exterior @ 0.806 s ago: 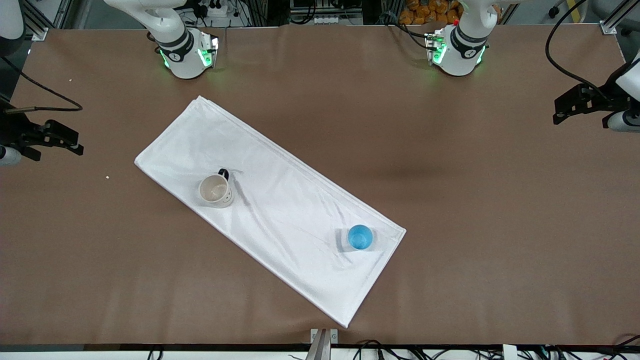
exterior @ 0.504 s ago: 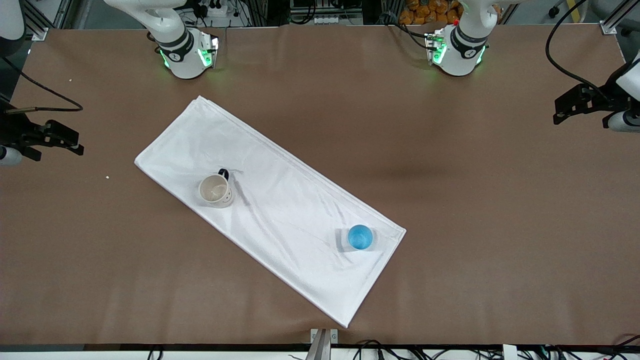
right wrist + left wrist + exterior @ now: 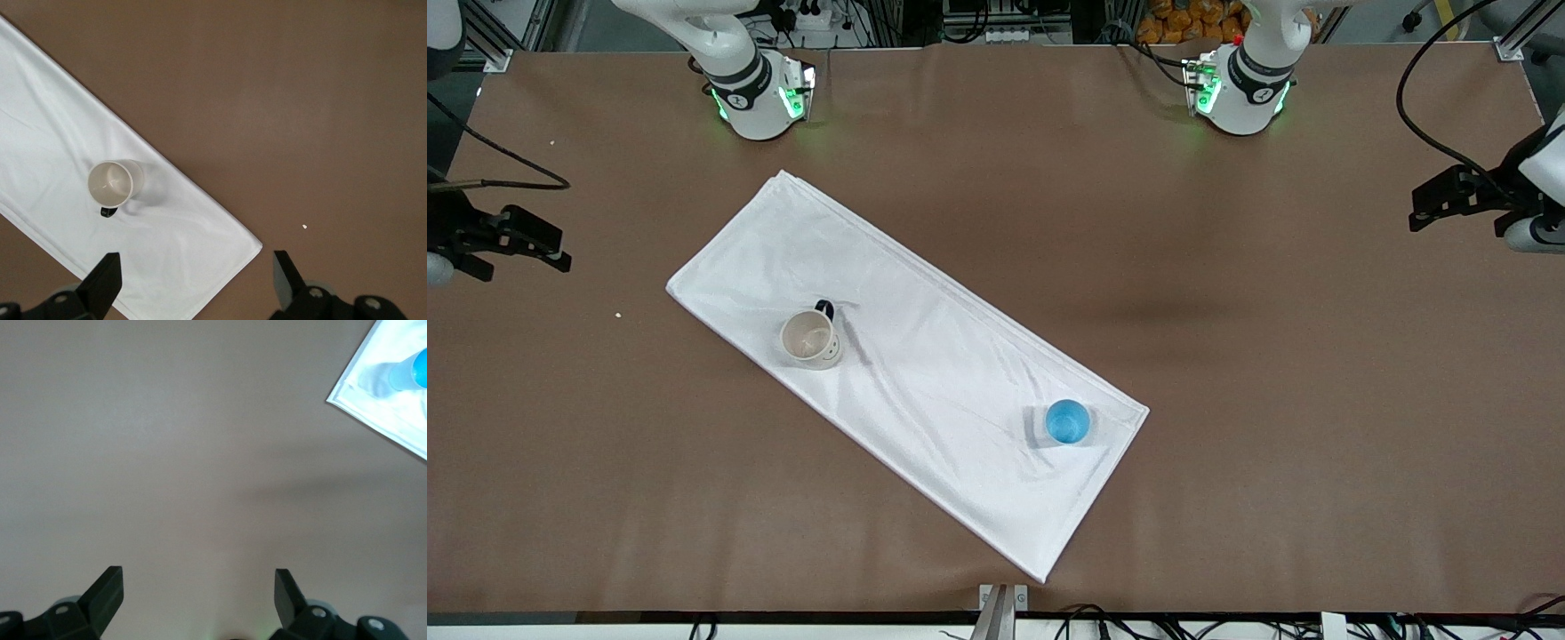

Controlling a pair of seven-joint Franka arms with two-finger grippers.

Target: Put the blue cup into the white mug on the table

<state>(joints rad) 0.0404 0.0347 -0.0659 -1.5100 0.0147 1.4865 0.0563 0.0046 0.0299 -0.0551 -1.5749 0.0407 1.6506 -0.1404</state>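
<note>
At the right arm's end of the table, the right end effector hangs in the air above bare brown surface, and its two fingers stand wide apart with nothing between them. This arm is moving slightly upward.

Next comes the white cloth, which lies diagonally on the table. The white mug stands upright on the part of the cloth toward the right arm's end, its mouth open upward and its dark handle pointing toward the robot bases. The blue cup stands upright on the cloth too, near the corner toward the left arm's end, nearer to the front camera than the mug and well apart from it.

The left end effector hangs above bare table at the left arm's end, also spread wide and empty.

The step in hand seems to be the reach for the cup, probably by the left arm. I think it should come down straight, with one finger on each side of the cup wall, and close gently, because the cloth may wrinkle and tip the cup.
</note>
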